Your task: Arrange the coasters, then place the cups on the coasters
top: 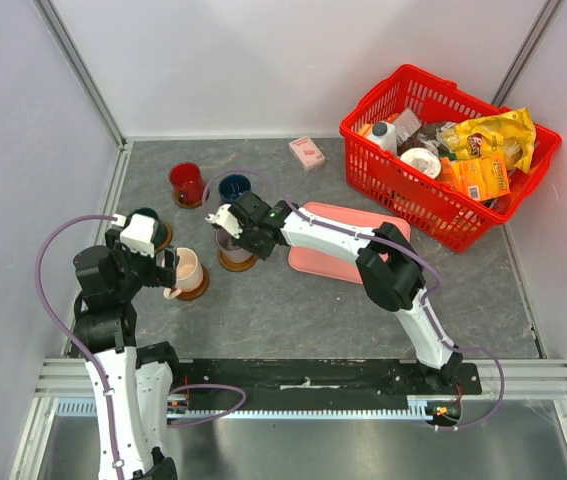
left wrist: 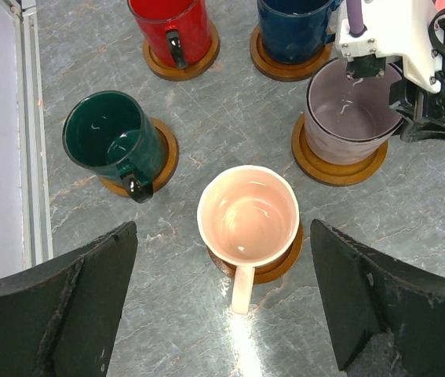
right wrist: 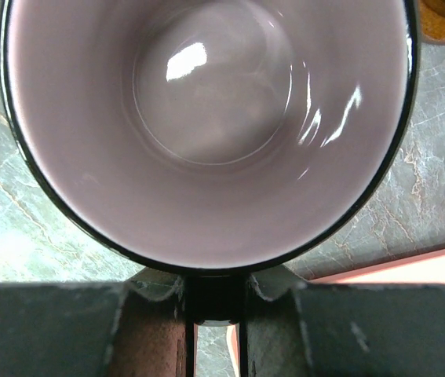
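Several brown coasters lie on the table's left half, each under a cup. The red cup [left wrist: 169, 20], the navy cup [left wrist: 293, 27] and the dark green cup [left wrist: 112, 141] stand at the back and left. The cream cup [left wrist: 247, 214] rests on its coaster [left wrist: 281, 263]. Its handle points to the front between the wide-apart fingers of my open left gripper [left wrist: 222, 314], which touches nothing. The grey cup [right wrist: 206, 118] stands on a coaster [left wrist: 340, 169]. My right gripper [right wrist: 216, 294] is shut on its dark handle. In the top view the right gripper [top: 235, 232] is over the grey cup [top: 229, 246].
A pink rectangular tray [top: 333, 262] lies right of the cups, under the right arm. A red basket [top: 413, 205] full of packaged goods stands at the back right. A small pink box [top: 307, 152] lies near the back wall.
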{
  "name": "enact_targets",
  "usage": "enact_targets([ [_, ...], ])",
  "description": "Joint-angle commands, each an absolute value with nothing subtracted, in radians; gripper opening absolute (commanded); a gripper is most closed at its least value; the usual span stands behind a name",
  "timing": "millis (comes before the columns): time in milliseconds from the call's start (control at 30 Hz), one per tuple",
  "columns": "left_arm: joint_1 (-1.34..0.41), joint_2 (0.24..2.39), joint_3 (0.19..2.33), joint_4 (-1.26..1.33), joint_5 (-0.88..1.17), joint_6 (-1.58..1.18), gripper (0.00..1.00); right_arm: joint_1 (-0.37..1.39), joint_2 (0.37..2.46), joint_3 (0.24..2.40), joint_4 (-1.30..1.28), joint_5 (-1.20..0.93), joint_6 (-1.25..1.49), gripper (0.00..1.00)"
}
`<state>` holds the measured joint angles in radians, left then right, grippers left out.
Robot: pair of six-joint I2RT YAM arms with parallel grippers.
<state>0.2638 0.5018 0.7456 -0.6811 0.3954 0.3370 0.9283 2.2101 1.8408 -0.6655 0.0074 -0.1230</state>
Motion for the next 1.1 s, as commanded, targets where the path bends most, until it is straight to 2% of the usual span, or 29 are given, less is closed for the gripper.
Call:
enact_targets([
  [0, 0.272, 0.492, 0.742, -0.647, 0.41, 0.318, 0.96, 0.943, 2.206, 1.898, -0.6, 0.006, -0.109, 0.0],
  [700, 0.272, 0.488, 0.739, -0.646, 0.408, 0.318, 0.96, 0.946, 2.19, 1.851, -0.623, 0.003, -0.13, 0.01],
  [833, 0.273, 0.488, 0.739, -0.646, 0.405, 0.318, 0.96, 0.948, 2.203, 1.853, -0.638, -0.025, -0.138, 0.07],
  [1067, 0.272, 0.488, 0.738, -0.646, 0.405, 0.318, 0.96, 0.95, 2.201, 1.855, -0.649, -0.017, -0.153, 0.28],
])
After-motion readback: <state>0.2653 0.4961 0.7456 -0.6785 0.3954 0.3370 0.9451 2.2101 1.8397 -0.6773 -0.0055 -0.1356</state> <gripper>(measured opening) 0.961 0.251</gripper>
